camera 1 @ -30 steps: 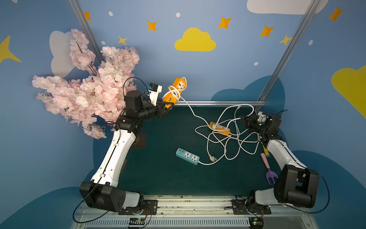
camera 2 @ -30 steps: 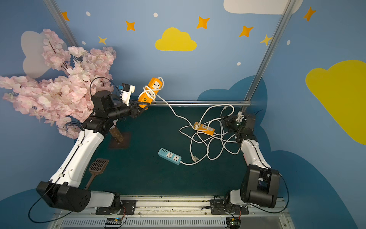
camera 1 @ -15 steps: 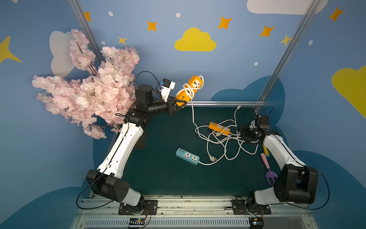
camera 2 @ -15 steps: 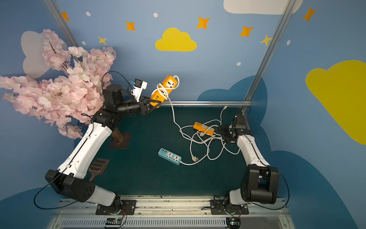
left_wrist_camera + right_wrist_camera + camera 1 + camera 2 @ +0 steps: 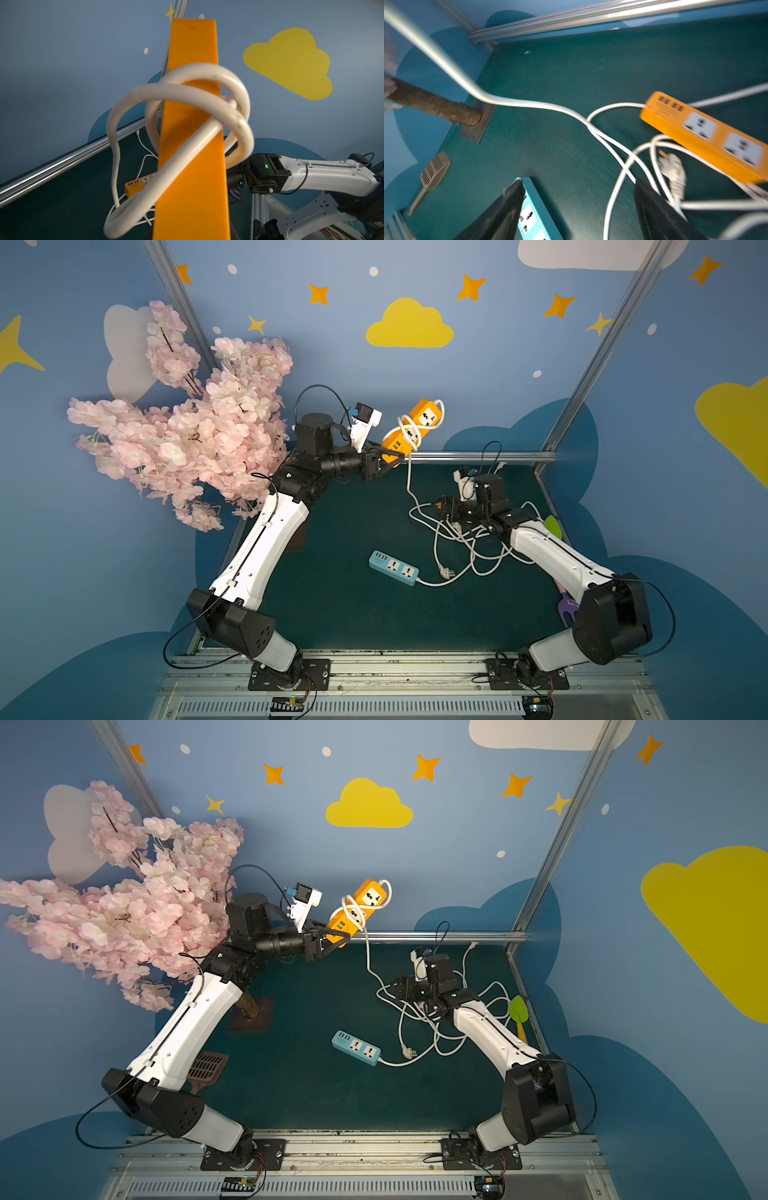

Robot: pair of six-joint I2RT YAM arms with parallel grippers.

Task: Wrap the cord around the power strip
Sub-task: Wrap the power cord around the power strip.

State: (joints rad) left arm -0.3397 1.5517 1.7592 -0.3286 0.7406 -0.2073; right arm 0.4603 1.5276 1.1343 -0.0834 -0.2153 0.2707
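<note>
Top views, far left: pink blossom tree (image 5: 183,435) stands at the bench (image 5: 340,614) edge
My left fingers (image 5: 392,456): clamped on one end of the orange power strip (image 5: 417,423), holding it tilted in the air by the back rail (image 5: 478,456)
Cord (image 5: 409,479): white, looped a few turns around that strip, the rest hanging down to a tangle (image 5: 465,535) on the bench
Blue strip (image 5: 394,568): flat on the bench, near the middle
My right fingers (image 5: 444,506): spread wide, holding nothing, low over the tangle, beside a second orange strip (image 5: 704,135)
</note>
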